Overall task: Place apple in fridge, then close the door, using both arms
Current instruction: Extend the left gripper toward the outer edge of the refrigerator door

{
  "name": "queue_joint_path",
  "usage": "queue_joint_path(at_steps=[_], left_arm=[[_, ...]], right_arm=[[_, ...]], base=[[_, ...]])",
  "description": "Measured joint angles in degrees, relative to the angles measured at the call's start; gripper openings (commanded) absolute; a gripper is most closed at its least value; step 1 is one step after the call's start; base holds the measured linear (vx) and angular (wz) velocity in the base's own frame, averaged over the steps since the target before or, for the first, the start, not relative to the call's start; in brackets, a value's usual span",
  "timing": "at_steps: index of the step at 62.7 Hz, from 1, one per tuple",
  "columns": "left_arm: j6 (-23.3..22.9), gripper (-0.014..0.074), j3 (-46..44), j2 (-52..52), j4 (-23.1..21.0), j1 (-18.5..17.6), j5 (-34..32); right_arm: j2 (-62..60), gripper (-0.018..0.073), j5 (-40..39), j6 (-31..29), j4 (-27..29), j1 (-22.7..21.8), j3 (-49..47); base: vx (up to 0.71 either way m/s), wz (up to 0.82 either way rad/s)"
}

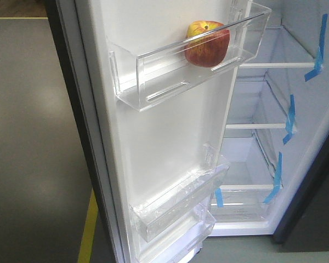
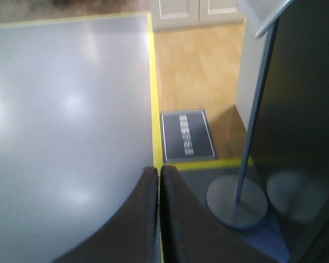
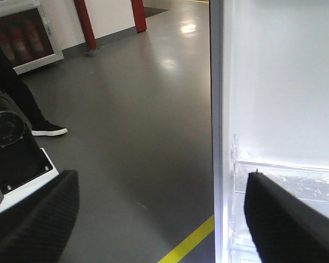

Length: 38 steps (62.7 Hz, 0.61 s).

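Inside the upper clear bin (image 1: 153, 90) of the door (image 1: 164, 142), the apple (image 1: 207, 45) is seen resting against the bin's front wall, stem end up, near the end closest to the fridge (image 1: 304, 137). The door is swung wide open, its white inner face turned to the front camera. A second clear bin (image 1: 175, 211) is fixed lower on it. Behind the door, the white interior is shown with glass shelves (image 1: 277, 64) and blue tape strips (image 1: 289, 118) along its right wall.

Neither arm is seen in the front view. In the left wrist view, the left gripper (image 2: 159, 172) is held over grey floor at a yellow line (image 2: 154, 98), jaws pressed together with nothing between them. A round-based stand (image 2: 237, 204) is placed just beside it.

In the right wrist view, the right gripper (image 3: 162, 181) is spread wide and empty, one finger (image 3: 285, 219) in front of the door's inner face and the other over the floor.
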Motion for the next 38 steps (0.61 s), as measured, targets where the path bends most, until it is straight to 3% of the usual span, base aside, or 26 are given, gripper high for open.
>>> queue_joint_path(at_steps=[26,38], left_arm=[[0.0,0.0015,0.0,15.35,0.0,0.0,-2.33],[3.29,0.0015,-0.06,20.15,-0.1,0.0,-3.16]], right_arm=[[0.0,0.0587,0.0,0.0,0.0,0.0,0.0],[0.0,0.0587,0.0,0.0,0.0,0.0,0.0]], base=[[0.0,0.0],[0.0,0.0]])
